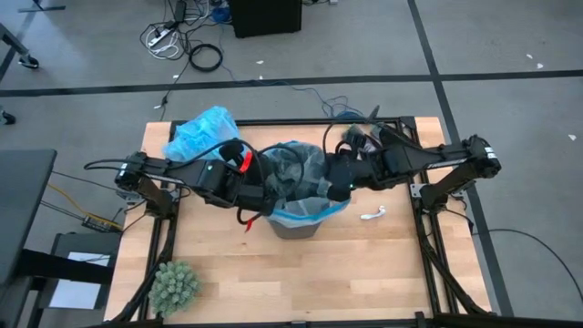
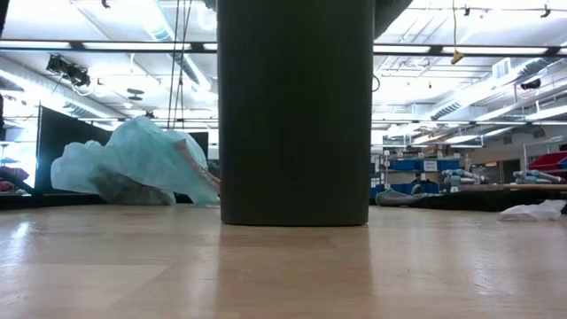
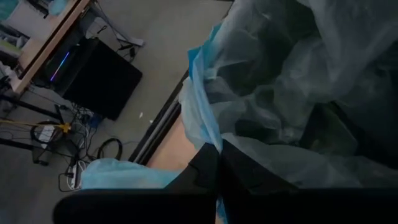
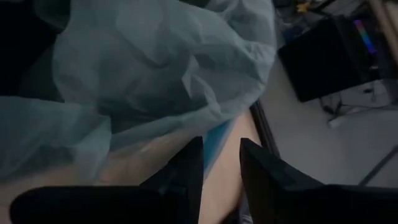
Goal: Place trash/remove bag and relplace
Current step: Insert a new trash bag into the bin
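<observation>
high view has a dark grey bin standing near the middle of the wooden table, and everything else is placed from it. a pale grey-blue liner with a blue rim sits in the bin, its plastic bunched up over the mouth and its blue edge folded over the near lip. the left gripper is at the bin's left rim, and the right gripper is at its right rim, so both arms meet over the bin from opposite sides.

left wrist view shows the left gripper's fingers pressed together with the liner's blue edge running down between them, so they are clamped on the rim of that liner. right wrist view shows the right gripper's two fingers standing a little apart, with the blue edge of the plastic in the gap; whether they pinch it i cannot tell.

the bright sky-blue bag lies crumpled on the table behind the bin and to its left, well apart from both grippers; the low view shows it as a heap left of the bin's dark wall.

a small white scrap lies on the table just right of the bin. a green spiky ball sits at the table's near left corner, far from the bin.
</observation>
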Robot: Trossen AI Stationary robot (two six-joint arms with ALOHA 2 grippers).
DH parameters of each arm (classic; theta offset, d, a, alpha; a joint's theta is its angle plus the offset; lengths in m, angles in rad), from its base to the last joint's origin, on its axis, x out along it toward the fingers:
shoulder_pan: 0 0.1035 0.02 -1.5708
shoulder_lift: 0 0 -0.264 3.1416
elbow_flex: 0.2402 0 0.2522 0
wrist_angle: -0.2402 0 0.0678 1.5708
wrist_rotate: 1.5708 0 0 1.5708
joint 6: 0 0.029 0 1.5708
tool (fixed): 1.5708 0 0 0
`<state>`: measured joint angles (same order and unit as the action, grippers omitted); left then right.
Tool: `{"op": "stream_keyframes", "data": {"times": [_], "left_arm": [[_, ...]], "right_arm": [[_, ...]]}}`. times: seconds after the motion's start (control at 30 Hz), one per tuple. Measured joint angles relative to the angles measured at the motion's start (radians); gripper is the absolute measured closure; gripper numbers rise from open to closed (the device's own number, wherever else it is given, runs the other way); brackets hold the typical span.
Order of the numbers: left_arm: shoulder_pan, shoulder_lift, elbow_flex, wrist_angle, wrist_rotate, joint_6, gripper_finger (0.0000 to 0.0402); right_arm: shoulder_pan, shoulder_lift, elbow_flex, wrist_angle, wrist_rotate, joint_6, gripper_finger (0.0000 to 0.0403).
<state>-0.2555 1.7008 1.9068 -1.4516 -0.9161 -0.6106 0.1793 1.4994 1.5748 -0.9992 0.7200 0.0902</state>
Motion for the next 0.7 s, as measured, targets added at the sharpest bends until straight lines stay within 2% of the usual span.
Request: {"op": "stream_keyframes", "data": {"times": [0.17,0.5,0.7], "left_arm": [[-0.001,0.002,-0.002,-0.008,-0.011,-0.017,0.0385],[-0.001,0.005,0.007,-0.008,-0.008,-0.024,0.0384],[-0.001,0.005,0.014,-0.009,-0.008,-0.023,0.0384]], "right_arm": [[0.04,0.002,-0.002,0.037,0.143,-0.024,0.031],[0.109,0.001,-0.004,0.162,0.31,-0.184,0.031],[0.134,-0.007,-0.004,0.191,0.47,-0.23,0.031]]}}
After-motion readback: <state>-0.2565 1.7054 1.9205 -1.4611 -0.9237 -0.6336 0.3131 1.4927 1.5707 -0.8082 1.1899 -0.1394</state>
